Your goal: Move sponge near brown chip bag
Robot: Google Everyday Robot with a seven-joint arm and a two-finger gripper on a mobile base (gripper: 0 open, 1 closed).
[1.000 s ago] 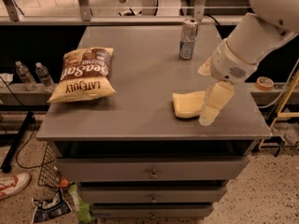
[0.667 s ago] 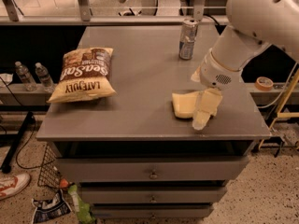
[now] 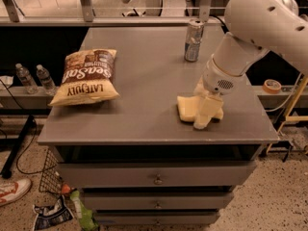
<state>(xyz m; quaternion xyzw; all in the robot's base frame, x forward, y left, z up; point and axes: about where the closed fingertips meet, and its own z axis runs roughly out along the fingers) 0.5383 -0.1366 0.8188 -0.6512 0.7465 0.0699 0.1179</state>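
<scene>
The pale yellow sponge [image 3: 186,108] lies flat on the right front part of the grey cabinet top [image 3: 144,81]. My gripper [image 3: 200,109] hangs from the white arm and is down at the sponge's right half. It is open, with one cream finger [image 3: 204,115] lying across the sponge's front and the other at its far side. The brown chip bag [image 3: 86,76], marked "Sea Salt" and "LATE JULY", lies at the left side of the top, well apart from the sponge.
A silver drink can [image 3: 193,41] stands upright at the back right, behind the arm. Drawers sit below the top. Water bottles [image 3: 36,78] stand on a shelf at the left. A tape roll [image 3: 272,86] lies at the right.
The arm has swung left and lowered. The gripper has moved from the sponge's right edge onto the sponge. The sponge and the bag have not moved.
</scene>
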